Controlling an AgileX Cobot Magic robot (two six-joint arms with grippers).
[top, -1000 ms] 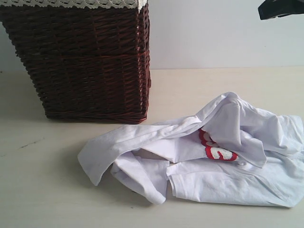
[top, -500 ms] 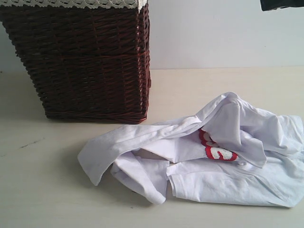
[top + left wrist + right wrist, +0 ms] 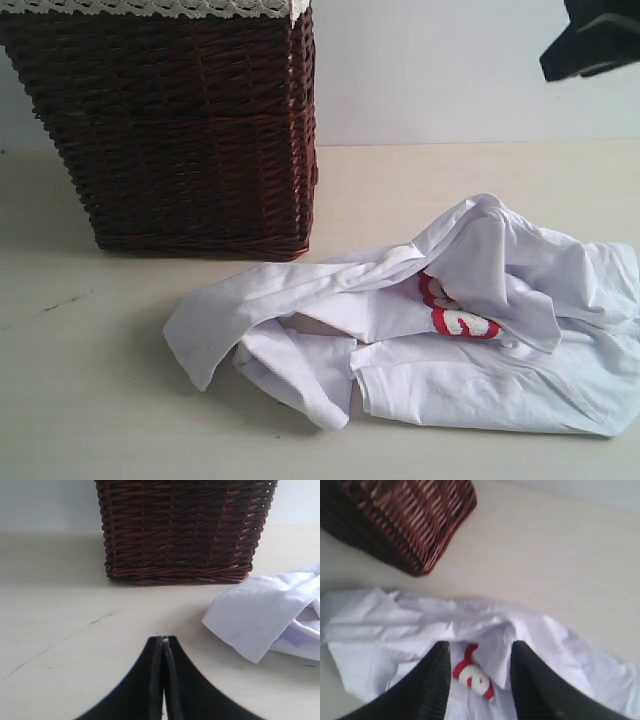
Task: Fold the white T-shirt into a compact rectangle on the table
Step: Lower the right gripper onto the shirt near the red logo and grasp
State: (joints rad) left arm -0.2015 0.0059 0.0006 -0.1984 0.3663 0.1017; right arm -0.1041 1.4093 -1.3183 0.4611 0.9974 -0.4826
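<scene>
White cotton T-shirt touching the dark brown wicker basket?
Apart. The left wrist view shows a strip of bare cream table between the dark brown wicker basket and the crumpled white T-shirt.

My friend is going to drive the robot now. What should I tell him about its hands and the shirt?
Left gripper: shut, holding nothing, off to the side of the shirt.
Right gripper: open, holding nothing, hovering above the white T-shirt.
Shirt: a crumpled heap on the table, near the wicker basket, with its red lettering partly showing.
Done: no fold yet.
Left: spread it flat, then fold it into a compact rectangle.
</scene>
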